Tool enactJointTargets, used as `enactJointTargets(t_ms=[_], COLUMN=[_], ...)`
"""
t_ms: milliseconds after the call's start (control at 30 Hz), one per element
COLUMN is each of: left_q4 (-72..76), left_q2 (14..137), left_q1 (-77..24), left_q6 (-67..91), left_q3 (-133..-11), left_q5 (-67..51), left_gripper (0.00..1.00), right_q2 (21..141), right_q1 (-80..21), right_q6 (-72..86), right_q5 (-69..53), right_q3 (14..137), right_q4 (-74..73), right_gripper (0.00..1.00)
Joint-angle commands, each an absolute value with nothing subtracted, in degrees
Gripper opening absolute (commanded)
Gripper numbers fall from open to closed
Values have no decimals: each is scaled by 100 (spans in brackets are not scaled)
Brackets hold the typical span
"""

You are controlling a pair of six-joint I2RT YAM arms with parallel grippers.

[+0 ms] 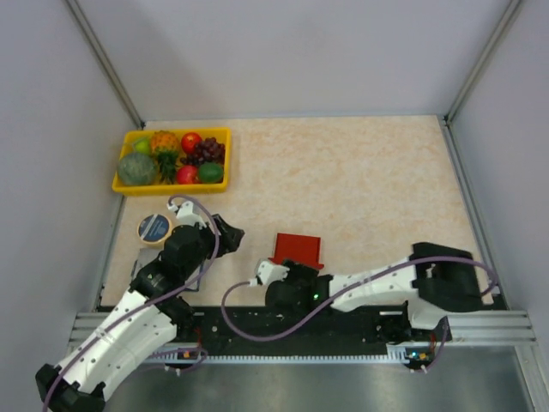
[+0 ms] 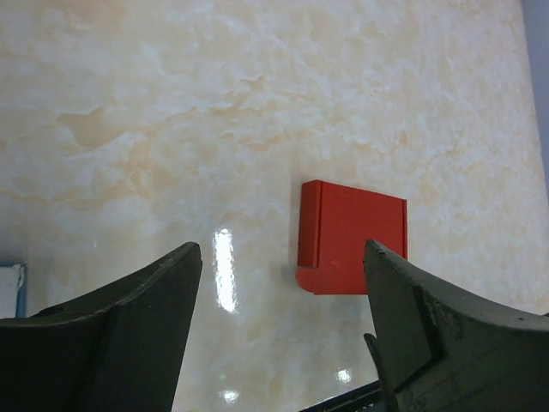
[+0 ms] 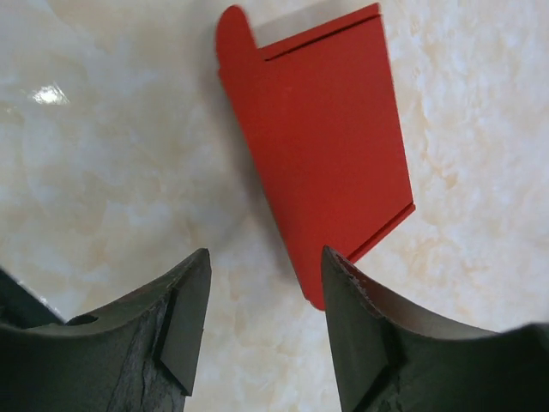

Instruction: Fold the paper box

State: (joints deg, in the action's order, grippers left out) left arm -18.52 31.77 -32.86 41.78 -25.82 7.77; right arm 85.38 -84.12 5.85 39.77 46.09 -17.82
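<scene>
Paper box (image 1: 298,249) lies on the table (image 1: 369,172) near its front centre, with the left end effector (image 1: 232,232) at its 9 o'clock, spread and empty, and the right end effector (image 1: 273,273) just beside at 7 o'clock, likewise spread.

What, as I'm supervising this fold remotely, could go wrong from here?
The paper box lies flat on the glossy table, so the open right gripper may just push it along rather than lift an edge. The open left gripper faces the same small piece, so the two could bump each other.
</scene>
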Motion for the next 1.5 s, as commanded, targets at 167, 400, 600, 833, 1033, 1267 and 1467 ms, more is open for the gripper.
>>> enactJointTargets(t_ms=[167, 400, 600, 833, 1033, 1267, 1467], left_q4=[-3190, -3445, -3419, -3147, -2857, -2173, -1512], left_q2=[2339, 2030, 2100, 1688, 1775, 2311, 2337], left_q1=[-3217, -3217, -3217, -3217, -3217, -3217, -3217], left_q6=[4553, 4500, 4264, 3929, 3736, 4183, 4358], left_q3=[-2777, -2874, -3032, -3156, -3304, -2594, -1890], left_q5=[1266, 1345, 1283, 1248, 1046, 599, 141], left_gripper=[80, 79, 78, 76, 76, 74, 76], right_q2=[10476, 10784, 10049, 8028, 7620, 8156, 8744], right_q1=[-8824, -8807, -8640, -7991, -6883, -6943, -7628], right_q6=[-395, -518, -1298, -2241, -2294, -2083, -2021], right_q5=[6380, 6749, 6723, 2977, 1248, 1932, 3301], right_q3=[5282, 5265, 5291, 5290, 5589, 5766, 5941], right_q4=[-1820, -1609, -1555, -2861, -3550, -3306, -3129], right_gripper=[41, 11, 0, 0, 0, 0, 0])
